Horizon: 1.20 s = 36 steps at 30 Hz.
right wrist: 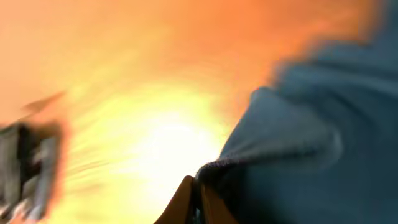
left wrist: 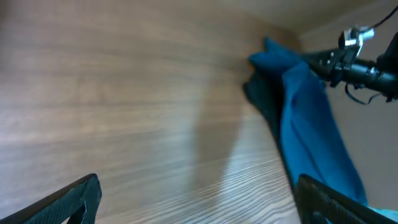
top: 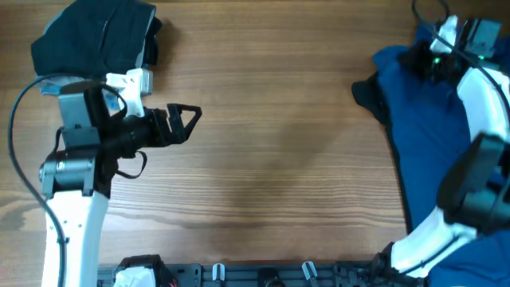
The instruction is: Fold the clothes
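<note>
Wood-grain counter (top: 271, 159) fills every view, bare across its middle. In the right wrist view the right jaws are clenched on a raised fold of the royal-blue soft knit shirt (right wrist: 311, 137) at the bottom centre of the frame. That view is badly blurred and washed orange. A dark smear at its left edge cannot be made out. From overhead these jaws sit in the upper right corner and are mostly hidden under the wrist and its cabling. The white right arm (top: 486, 96) crosses over the shirt there. The shirt itself lies along the right side of the counter and is cut off by the right and bottom edges, so its collar and sleeves cannot be picked out. A black patch (top: 370, 96) sits at its upper left edge. Whether that is a shadowed fold or separate cloth is unclear.

The left jaws are released and spread wide. Their black fingertips (left wrist: 68, 202) show only in the lower corners of the left wrist view, with nothing but counter between them. Overhead they hover left of centre, well apart from the shirt, on the left arm (top: 88, 151). Behind that arm, in the upper left corner, lies a dark crumpled garment pile (top: 96, 36), partly covered by the arm. A pale blue scrap (top: 52, 84) peeks out at its lower edge.
</note>
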Tool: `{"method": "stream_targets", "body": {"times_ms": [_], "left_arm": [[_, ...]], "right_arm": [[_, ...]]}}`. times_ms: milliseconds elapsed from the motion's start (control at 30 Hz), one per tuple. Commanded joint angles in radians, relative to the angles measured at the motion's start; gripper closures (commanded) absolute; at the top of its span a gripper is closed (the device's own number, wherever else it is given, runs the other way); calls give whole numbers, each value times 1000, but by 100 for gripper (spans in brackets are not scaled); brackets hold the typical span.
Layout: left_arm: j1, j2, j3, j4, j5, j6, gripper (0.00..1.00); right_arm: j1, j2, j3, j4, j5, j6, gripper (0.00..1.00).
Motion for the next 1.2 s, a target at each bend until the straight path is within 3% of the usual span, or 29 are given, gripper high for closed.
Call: {"method": "stream_targets", "body": {"times_ms": [0, 33, 67, 133, 233, 267, 300, 333, 400, 467, 600, 667, 733, 800, 933, 1167], "left_arm": [[-3, -121, 84, 18, 46, 2, 0], [-3, -153, 104, 21, -11, 2, 0], [-3, -222, 159, 21, -209, 2, 0], [-3, -278, 206, 20, -392, 2, 0], [-3, -354, 260, 20, -586, 28, 0], [-3, -369, 270, 20, -614, 47, 0], [-3, -385, 280, 20, -636, 76, 0], [-3, -393, 280, 20, -647, 85, 0], [-3, -398, 280, 12, -665, 105, 0], [-3, -390, 280, -6, -660, 111, 0], [-5, -304, 280, -114, -471, 111, 4], [-5, -179, 280, -204, -235, 177, 14], [-26, -37, 280, -262, -122, 216, 21], [-100, 151, 280, -254, -98, 255, 44], [-255, 468, 280, -88, -95, 292, 93], [-378, 886, 280, 334, -106, 279, 96]], "right_arm": [[150, -184, 29, -4, -155, -71, 96], [212, -218, 29, -6, -150, -71, 96], [404, -267, 29, -26, -117, -68, 96], [585, -269, 29, -48, -90, -53, 96], [945, -232, 28, -124, -5, -44, 95], [1063, -216, 28, -154, 23, -56, 85], [1182, -207, 28, -178, 68, -82, 53], [1244, -208, 29, -190, 163, -67, 38], [1286, -233, 29, -233, 417, 20, 20], [1210, -290, 29, -304, 533, 116, 20], [917, -441, 29, -415, 526, 245, 21], [761, -506, 29, -449, 497, 253, 26], [600, -553, 29, -486, 476, 291, 32], [440, -573, 29, -546, 472, 322, 38], [301, -562, 28, -606, 423, 322, 44], [293, -537, 27, -634, 427, 273, 45]]}}
